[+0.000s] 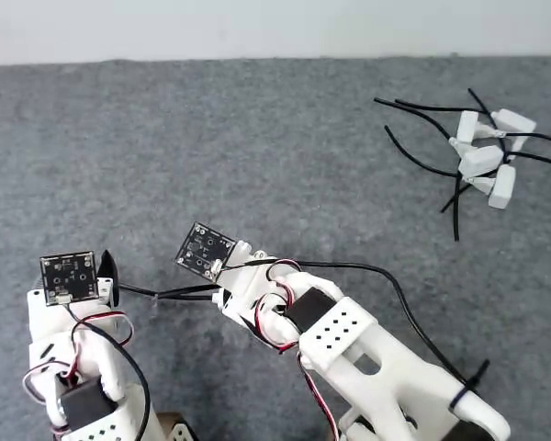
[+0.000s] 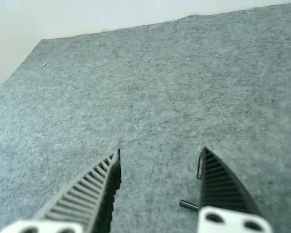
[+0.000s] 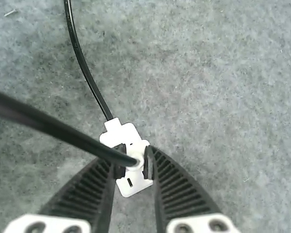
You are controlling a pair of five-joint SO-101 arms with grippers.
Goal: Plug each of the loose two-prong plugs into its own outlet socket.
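Note:
My right gripper [image 3: 134,158] is shut on a small white plug [image 3: 136,163] whose thick black cord [image 3: 43,127] runs back past the wrist. Right under the plug a white socket block [image 3: 120,133] hangs above the grey carpet, and its thin cord [image 3: 85,68] leads away. In the high view this arm [image 1: 257,294] sits at the table's middle front. My left gripper [image 2: 160,153] is open over bare carpet at the front left [image 1: 106,266], with nothing between its fingers. A tangle of white plugs and sockets [image 1: 485,158] with black cords lies at the far right.
Grey carpet [image 1: 257,138] covers the whole table, which ends at a pale wall at the back. A black cord [image 1: 165,293] runs between the two arms, and its end [image 2: 188,205] shows by the left gripper's finger. Another cord [image 1: 413,322] trails along the right arm.

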